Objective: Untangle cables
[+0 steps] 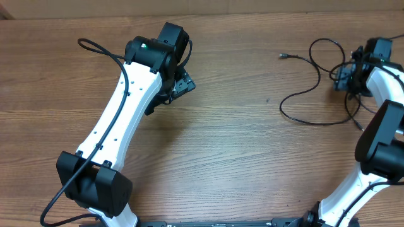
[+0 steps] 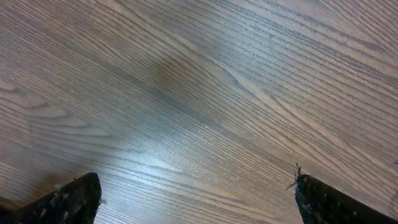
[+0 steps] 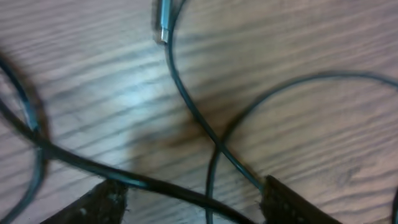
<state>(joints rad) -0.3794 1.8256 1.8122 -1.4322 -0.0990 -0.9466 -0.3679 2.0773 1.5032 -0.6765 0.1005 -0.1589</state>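
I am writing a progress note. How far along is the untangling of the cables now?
Done: nothing visible yet; the cables cross each other on the table. In hand: the right tool sits low over that crossing, jaws apart, several strands between them. The left tool is open, no cable under it. Left: grip, pull the strands apart.

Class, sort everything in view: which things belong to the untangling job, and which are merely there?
Belongs to the job:
- cables
- silvery plug
- right gripper, open, over the cables
- left gripper, open, over bare wood

Merely there:
- table
- thick wire on the left arm
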